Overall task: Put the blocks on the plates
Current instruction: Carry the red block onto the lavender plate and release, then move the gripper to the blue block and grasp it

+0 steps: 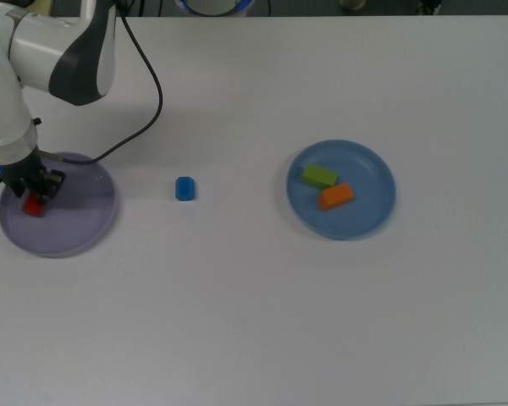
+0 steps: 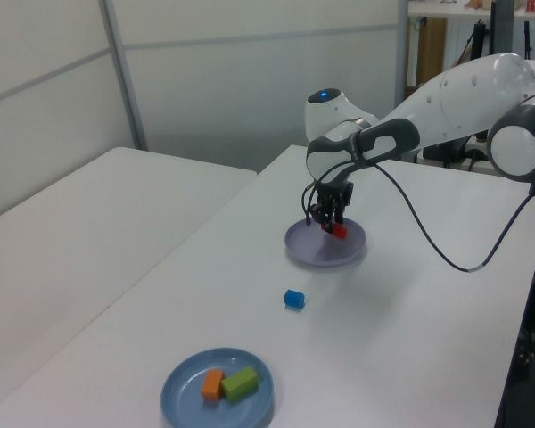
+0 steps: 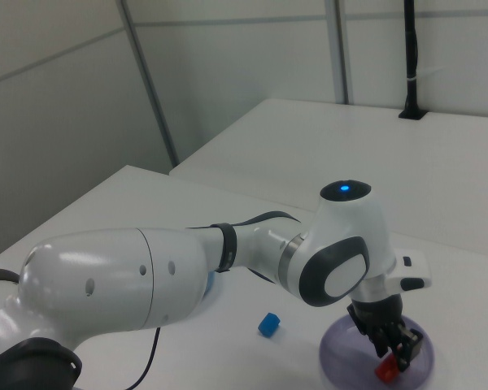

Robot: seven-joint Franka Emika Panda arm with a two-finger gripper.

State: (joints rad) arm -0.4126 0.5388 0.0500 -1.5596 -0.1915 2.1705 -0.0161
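My gripper [image 1: 34,194] is low over the left part of the lavender plate [image 1: 85,228] in the top view, opening around the red block [image 1: 34,206]. The block sits at or just above the plate's surface; the left view shows the red block [image 2: 339,231] at the fingertips over the lavender plate [image 2: 314,256], and the right view shows the red block [image 3: 385,372] under the gripper [image 3: 395,354]. The blue block [image 1: 184,188] lies on the table between the plates. On the blue plate [image 1: 366,222] rest the green block [image 1: 320,176] and the orange block [image 1: 335,196].
A black cable [image 1: 152,110] hangs from the arm and curves over the table down to the lavender plate's far rim. The white arm [image 1: 42,51] fills the top view's upper left corner. A second white table [image 2: 71,232] stands at the left view's left.
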